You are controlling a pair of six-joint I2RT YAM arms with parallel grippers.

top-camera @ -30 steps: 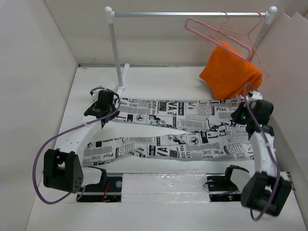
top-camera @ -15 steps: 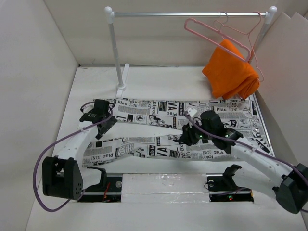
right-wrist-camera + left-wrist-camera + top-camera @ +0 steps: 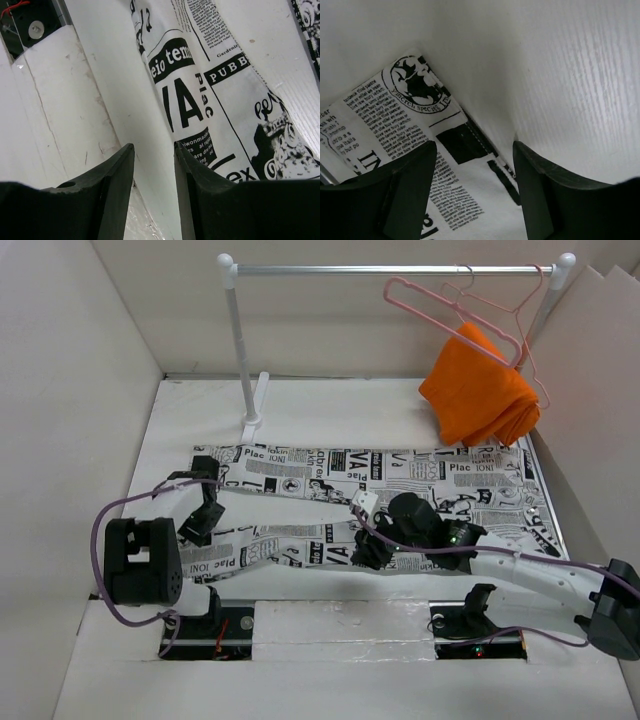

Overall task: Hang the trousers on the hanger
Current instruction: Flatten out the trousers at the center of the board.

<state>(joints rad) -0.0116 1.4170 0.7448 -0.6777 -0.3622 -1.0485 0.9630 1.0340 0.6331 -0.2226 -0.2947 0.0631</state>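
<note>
Both arms have let go of the trousers and left the outer ends of the strip lying nearer the rail. The left pincer has drawn back toward its own base, below the rail's post. The right pincer has swept across to the middle of the strip farther from the rail. Both are released: each wrist view shows parted fingers with only print or bare board between them. The trousers lie spread flat in front of the rail. The hanger hangs at the rail's right end, beside an orange cloth, so I judge the hanging itself not begun. The surface is white, boxed by pale walls.
</note>
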